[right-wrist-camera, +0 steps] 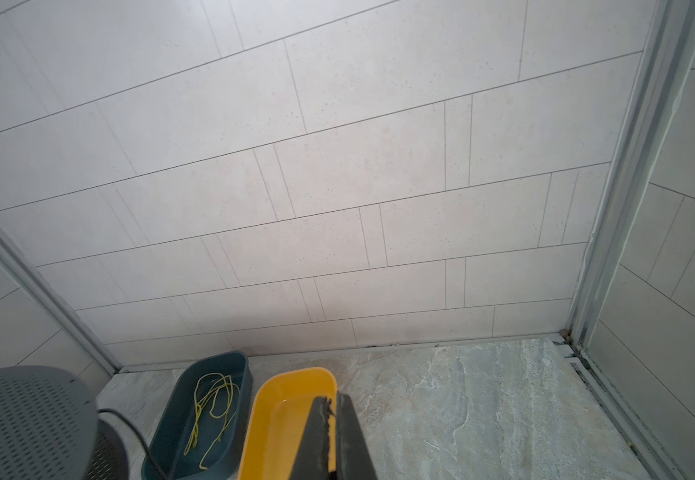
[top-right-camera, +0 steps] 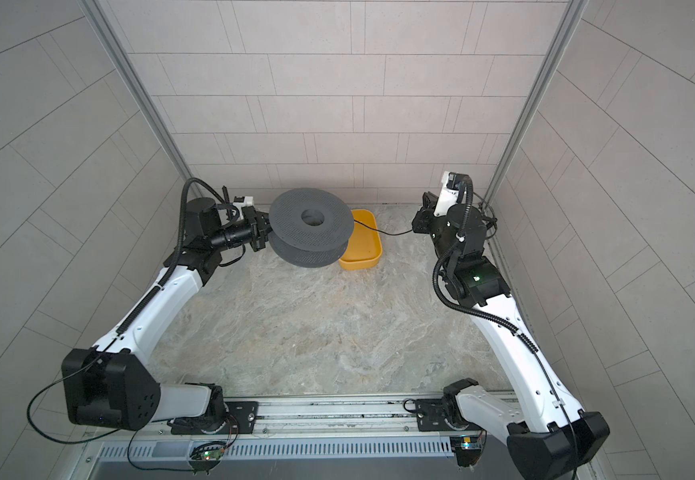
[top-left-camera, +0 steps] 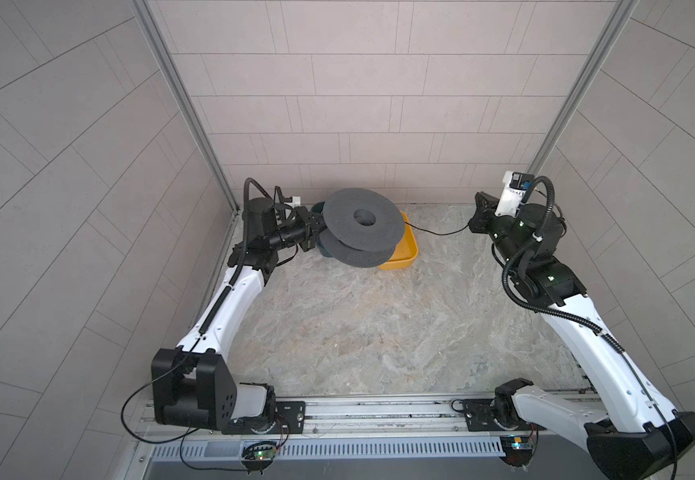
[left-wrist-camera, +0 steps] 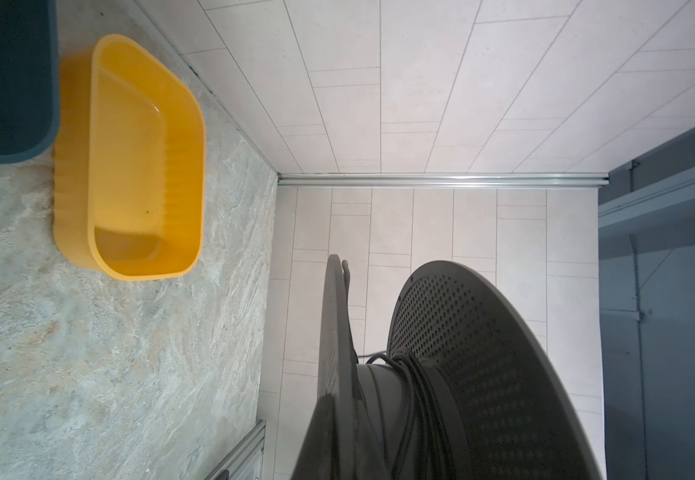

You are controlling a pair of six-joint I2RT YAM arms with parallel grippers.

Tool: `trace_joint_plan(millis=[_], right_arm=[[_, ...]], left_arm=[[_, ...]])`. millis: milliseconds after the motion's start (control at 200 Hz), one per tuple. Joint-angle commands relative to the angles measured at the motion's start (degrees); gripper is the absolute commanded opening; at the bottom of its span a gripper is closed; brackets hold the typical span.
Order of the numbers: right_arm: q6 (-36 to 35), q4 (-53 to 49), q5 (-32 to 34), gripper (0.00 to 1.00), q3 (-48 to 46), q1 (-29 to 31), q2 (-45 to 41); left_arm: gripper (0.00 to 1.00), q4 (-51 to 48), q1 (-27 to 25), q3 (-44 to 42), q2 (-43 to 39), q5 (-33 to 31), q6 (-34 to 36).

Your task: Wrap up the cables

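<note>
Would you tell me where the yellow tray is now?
In both top views the yellow tray sits at the back of the table, right of the grey spool, partly hidden by it.

We look steeply down from high above the near edge in both top views, taking in the whole marble table up to the back wall. Our left wrist view, rolled sideways, sits close against the grey spool and faces the yellow tub. Our right wrist view looks low across the table at the wall, sharing spool, yellow tub and blue tub.
</note>
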Motion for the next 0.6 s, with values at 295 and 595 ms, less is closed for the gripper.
trace_joint_plan(millis=[295, 595], right_arm=[[-9.6, -6.4, -18.5, 0.0, 4.3, 9.6, 0.6], [-18.3, -16.9, -22.8, 0.0, 17.0, 21.5, 11.9]], left_arm=[[0.0, 6.2, 0.0, 0.3, 2.4, -4.6, -2.4], [0.0, -1.8, -2.6, 1.4, 1.6, -5.9, 4.7]])
